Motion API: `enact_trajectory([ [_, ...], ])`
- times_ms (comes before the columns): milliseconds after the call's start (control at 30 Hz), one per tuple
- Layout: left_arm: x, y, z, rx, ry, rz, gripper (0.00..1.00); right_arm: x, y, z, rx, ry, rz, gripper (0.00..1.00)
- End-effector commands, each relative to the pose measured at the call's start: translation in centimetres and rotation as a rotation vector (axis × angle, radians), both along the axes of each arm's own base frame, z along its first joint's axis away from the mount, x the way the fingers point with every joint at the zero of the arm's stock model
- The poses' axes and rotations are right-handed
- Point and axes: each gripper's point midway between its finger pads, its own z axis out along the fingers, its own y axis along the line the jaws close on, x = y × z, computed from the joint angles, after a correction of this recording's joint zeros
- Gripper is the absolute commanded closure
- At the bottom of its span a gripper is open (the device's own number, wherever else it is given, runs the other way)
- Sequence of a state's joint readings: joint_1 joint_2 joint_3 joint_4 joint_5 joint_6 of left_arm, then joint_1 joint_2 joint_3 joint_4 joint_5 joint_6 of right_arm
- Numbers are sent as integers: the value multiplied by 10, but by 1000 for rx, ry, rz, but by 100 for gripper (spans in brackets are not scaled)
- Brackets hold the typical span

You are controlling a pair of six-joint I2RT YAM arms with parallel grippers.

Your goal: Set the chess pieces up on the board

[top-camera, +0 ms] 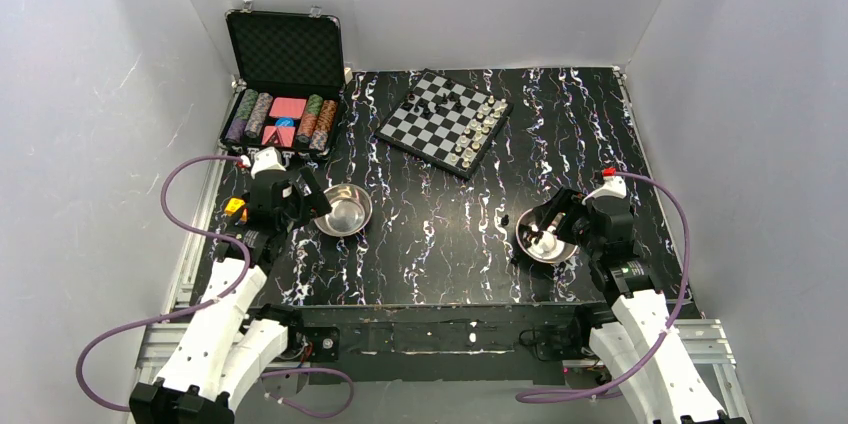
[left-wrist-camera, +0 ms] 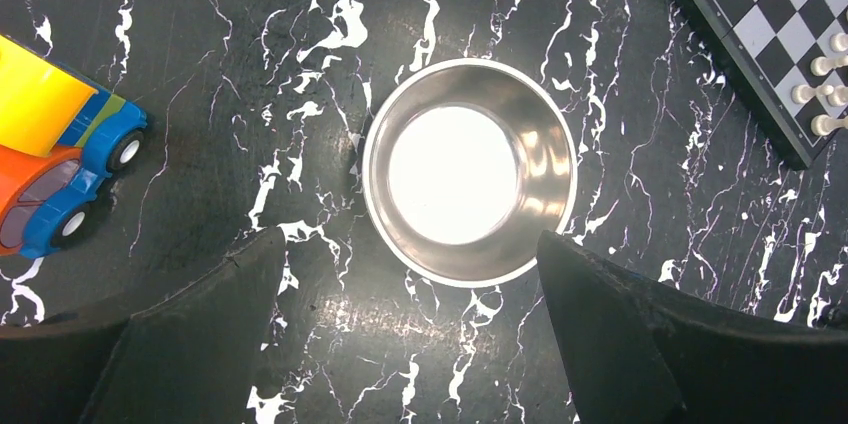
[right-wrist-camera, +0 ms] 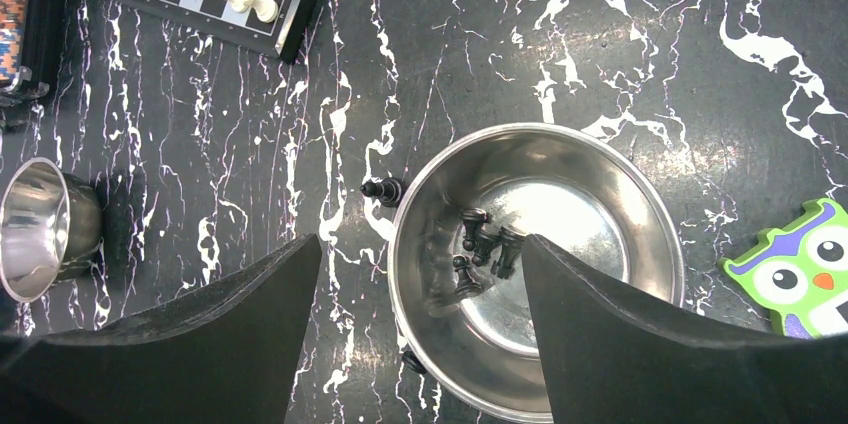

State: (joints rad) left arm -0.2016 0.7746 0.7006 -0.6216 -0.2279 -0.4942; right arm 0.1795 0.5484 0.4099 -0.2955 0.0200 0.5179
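Note:
The board (top-camera: 443, 122) lies at the back middle, with pale pieces (top-camera: 480, 129) along its right side and a few black pieces (top-camera: 435, 102) near its far corner. My right gripper (right-wrist-camera: 422, 241) is open and empty above the left rim of a steel bowl (right-wrist-camera: 600, 174) that holds several black pieces (right-wrist-camera: 485, 244). Two black pieces are on the table, one just left of that bowl and one at its front left. My left gripper (left-wrist-camera: 408, 239) is open and empty, just in front of an empty steel bowl (left-wrist-camera: 470, 274). The board's corner (left-wrist-camera: 770, 24) with pale pieces (left-wrist-camera: 825, 94) shows at the left wrist view's top right.
An open black case of poker chips (top-camera: 285, 84) stands at the back left. A toy car (left-wrist-camera: 50, 154) sits left of the left bowl. A green owl toy (right-wrist-camera: 800, 269) lies right of the right bowl. Grey walls enclose the table.

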Motion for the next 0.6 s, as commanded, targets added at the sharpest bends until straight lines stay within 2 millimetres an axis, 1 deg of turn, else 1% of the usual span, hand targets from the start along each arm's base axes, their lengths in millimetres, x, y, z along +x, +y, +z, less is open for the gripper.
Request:
enact_trajectory([
  [0,2,4,17,1,-44,22,2,5,1,10,4,-46,0,18],
  [167,1,6,23,1,-78,30,2,6,1,9,-1,-37,0,18],
  [300,-1,8,17,0,-47,45,2,7,0,10,-5,-40,-4,18],
  [467,0,1,16,-17,-36,11,2,6,0,10,-4,-38,-2,18],
  [567,1,0,18,-17,-40,5,2,5,0,9,-8,-30,1,19],
])
